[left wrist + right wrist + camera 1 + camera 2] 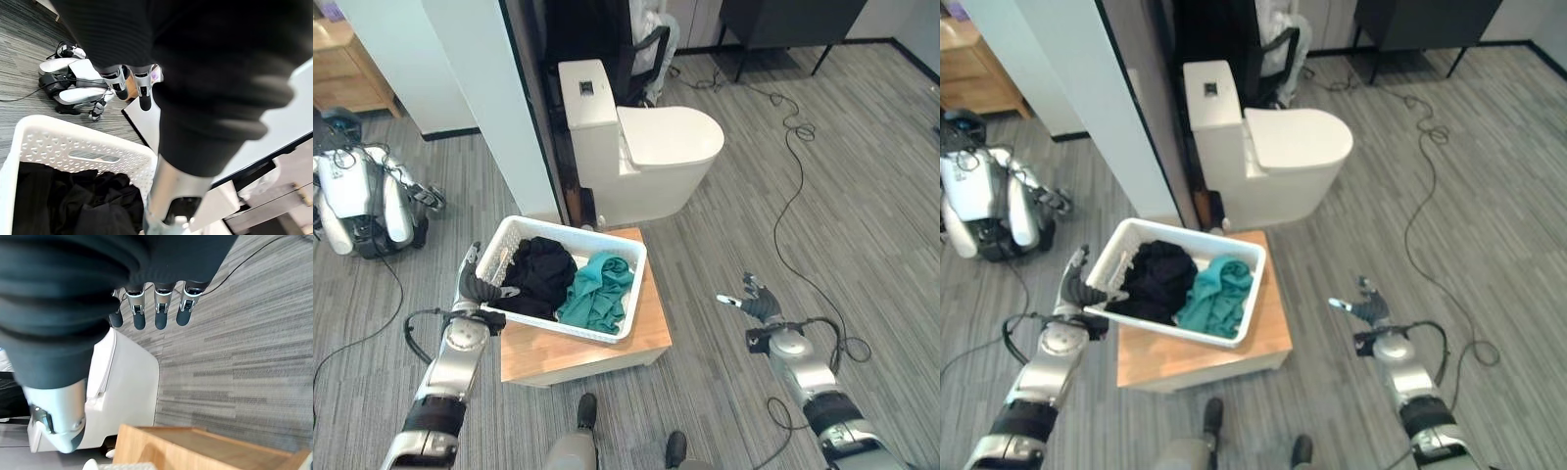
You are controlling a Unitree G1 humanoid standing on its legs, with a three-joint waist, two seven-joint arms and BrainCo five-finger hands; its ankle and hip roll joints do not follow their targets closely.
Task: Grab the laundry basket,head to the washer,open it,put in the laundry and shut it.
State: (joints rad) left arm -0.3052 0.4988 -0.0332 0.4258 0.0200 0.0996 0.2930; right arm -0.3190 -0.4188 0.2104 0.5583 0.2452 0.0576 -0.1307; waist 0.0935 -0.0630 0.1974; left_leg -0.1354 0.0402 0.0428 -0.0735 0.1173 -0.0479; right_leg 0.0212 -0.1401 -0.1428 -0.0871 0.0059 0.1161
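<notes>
So far the job has barely begun, as far as I can judge. The laundry basket (564,279), white and perforated, sits on a low wooden bench (646,338) with a black garment (536,274) and a teal garment (600,292) piled inside it. It has not been lifted.

The left robot hand (473,276) is right at the basket's left end wall, fingers straight and relaxed, thumb close to the rim; from where I stand I cannot say it has closed on anything, so I take it as released. The right robot hand (753,300) hangs out over the grey floor (862,225), well apart from the basket's right side, fingers spread and grasping nothing.

Behind the bench stands a white toilet (646,147), and another robot (357,201) lies slumped on the floor off to the left.

What remains, by my reckoning, is nearly everything: bringing the right hand in, gripping both ends, lifting, carrying to the washer, opening it, loading, shutting.
</notes>
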